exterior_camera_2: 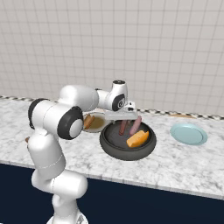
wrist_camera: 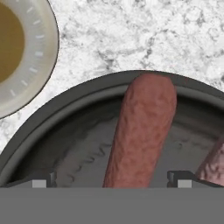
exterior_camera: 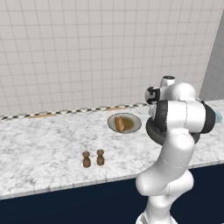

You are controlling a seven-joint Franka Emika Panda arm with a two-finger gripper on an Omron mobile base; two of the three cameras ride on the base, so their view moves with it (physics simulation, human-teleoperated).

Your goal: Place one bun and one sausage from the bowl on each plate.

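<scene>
Marble counter (exterior_camera_2: 183, 162) runs under a tiled wall, and at the centre of the right base view we hang our gripper (exterior_camera_2: 127, 117) over the dark bowl (exterior_camera_2: 109, 148), jaws spread wide and holding nothing. One sausage (wrist_camera: 142, 131) lies lengthwise between the fingertips (wrist_camera: 181, 179) in the hand view, a second at the lower right edge. We should drop straight, keep it centred, and close across its width. The bun (exterior_camera_2: 137, 139) sits lower right in the bowl; the teal plate (exterior_camera_2: 188, 133) waits bare at the right.
</scene>
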